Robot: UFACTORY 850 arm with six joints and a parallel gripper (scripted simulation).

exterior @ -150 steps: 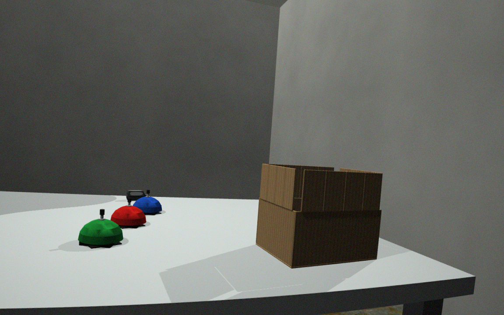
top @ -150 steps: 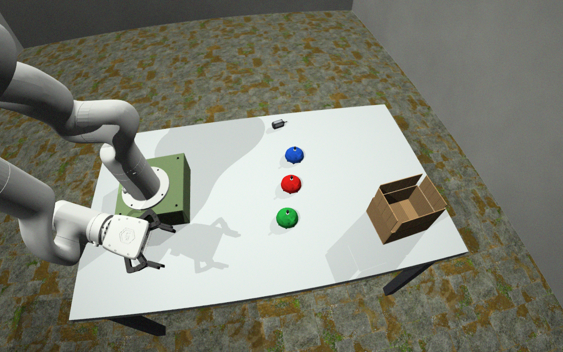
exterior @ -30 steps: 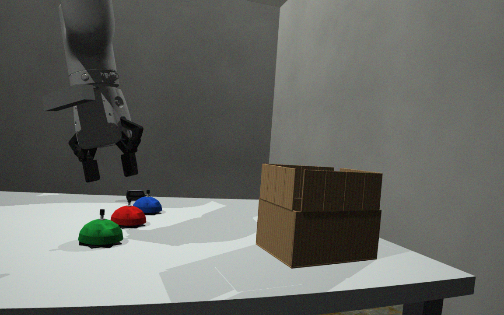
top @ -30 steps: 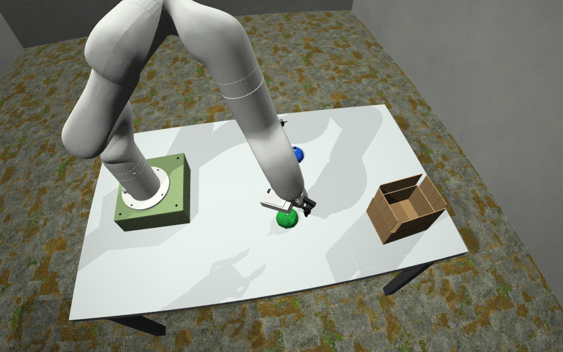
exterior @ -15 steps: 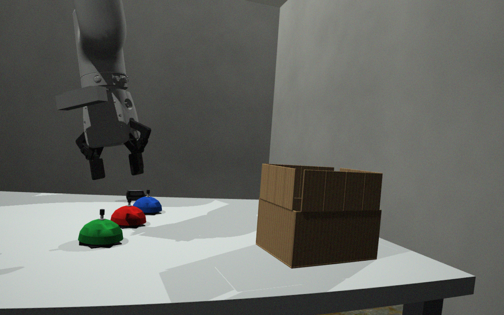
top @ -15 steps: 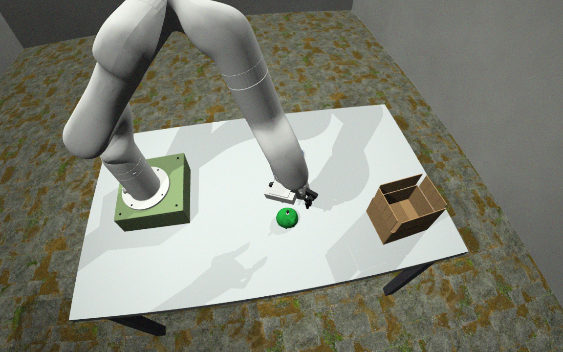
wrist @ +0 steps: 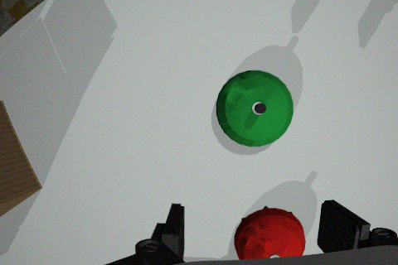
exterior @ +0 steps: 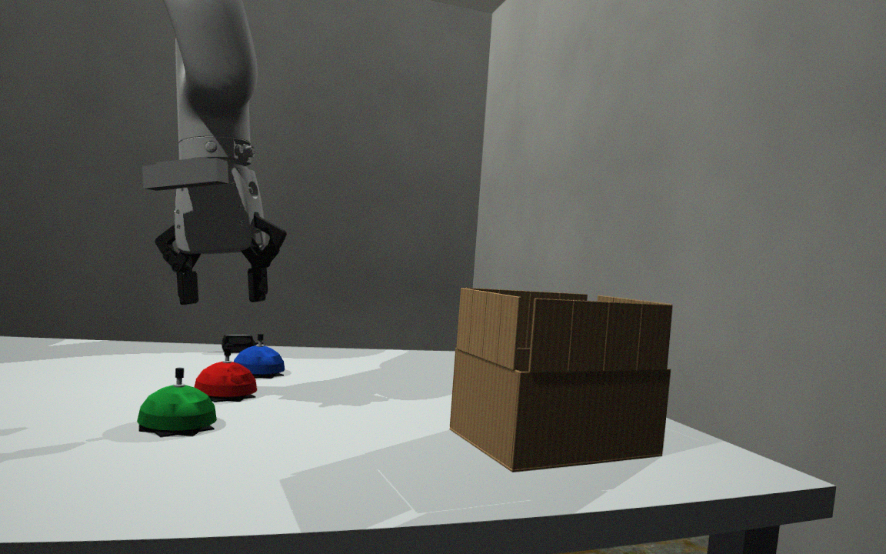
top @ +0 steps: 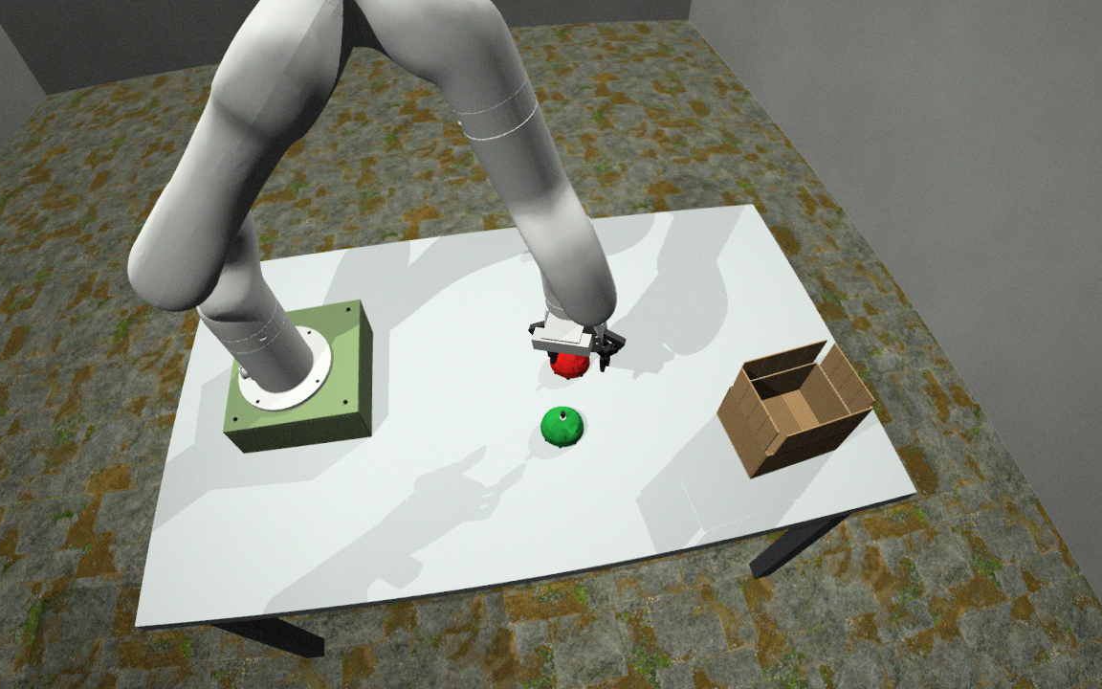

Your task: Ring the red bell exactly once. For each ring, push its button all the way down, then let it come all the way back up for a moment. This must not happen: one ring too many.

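The red bell (top: 570, 366) (exterior: 225, 379) (wrist: 270, 241) sits on the white table (top: 418, 479) between a green bell (top: 562, 426) (exterior: 176, 408) (wrist: 252, 108) and a blue bell (exterior: 258, 359). Its button stands up. My gripper (exterior: 221, 288) (wrist: 254, 226) is open and empty. It hangs well above the red bell, pointing down; in the top view it (top: 583, 355) covers the top of the bell. The blue bell is hidden behind the arm in the top view.
An open cardboard box (top: 795, 418) (exterior: 560, 385) (wrist: 13, 174) stands at the table's right end. A small black object (exterior: 238, 342) lies behind the blue bell. The arm's green base block (top: 341, 402) stands at the left.
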